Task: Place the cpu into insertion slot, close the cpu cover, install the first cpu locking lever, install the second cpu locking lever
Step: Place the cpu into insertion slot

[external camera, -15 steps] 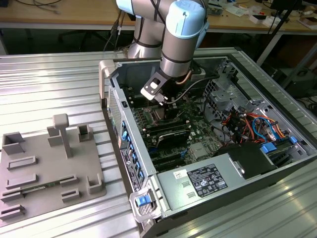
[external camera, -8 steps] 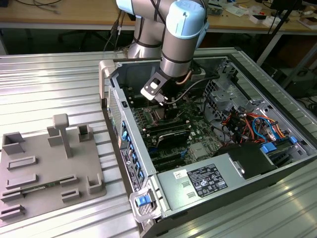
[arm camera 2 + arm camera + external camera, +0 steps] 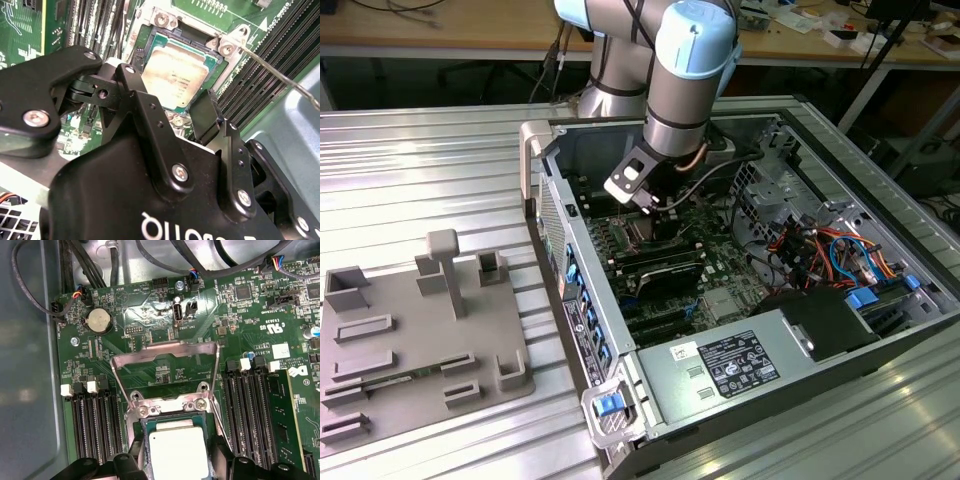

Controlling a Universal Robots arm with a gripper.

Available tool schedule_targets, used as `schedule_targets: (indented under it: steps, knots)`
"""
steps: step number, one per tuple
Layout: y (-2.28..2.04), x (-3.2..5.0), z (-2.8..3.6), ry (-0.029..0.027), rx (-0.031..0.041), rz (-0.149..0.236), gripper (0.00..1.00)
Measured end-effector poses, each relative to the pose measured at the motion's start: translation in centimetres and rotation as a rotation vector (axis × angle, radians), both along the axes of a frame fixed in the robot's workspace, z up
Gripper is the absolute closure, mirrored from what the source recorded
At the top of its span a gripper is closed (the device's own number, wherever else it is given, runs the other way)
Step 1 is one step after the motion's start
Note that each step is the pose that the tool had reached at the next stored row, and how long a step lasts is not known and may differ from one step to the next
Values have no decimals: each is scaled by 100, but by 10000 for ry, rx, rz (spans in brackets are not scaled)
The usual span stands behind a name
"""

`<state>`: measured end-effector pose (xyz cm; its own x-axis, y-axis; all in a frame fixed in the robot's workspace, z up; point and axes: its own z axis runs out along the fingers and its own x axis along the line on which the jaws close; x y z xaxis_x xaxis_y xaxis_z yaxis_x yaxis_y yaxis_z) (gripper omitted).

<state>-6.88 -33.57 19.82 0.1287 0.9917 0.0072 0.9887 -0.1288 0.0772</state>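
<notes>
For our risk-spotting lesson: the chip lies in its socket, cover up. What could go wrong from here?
1. The gripper sits close over the chip; a sideways nudge might tilt it in the socket and damage both.
2. The thin lever juts out beside the socket; the gripper may snag it.
3. The cover stands open and could drop on a crooked chip.

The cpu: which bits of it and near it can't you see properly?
- Cpu, second wrist view: near edge hidden behind the claw.
- Cpu, first wrist view: one side cut off by the picture's edge.
- Motherboard, exterior view: middle hidden under the arm.
- Whether the claw touches the cpu: too close to tell.
</notes>
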Motion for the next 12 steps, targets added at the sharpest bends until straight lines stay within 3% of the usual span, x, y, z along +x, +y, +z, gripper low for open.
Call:
schedule_targets:
  steps: [7,9,12]
  knots:
    - [-5,-10,0,0,3,14,36]
    - [-5,-10,0,0,4,15,29]
    - [-5,-10,0,0,3,16,29]
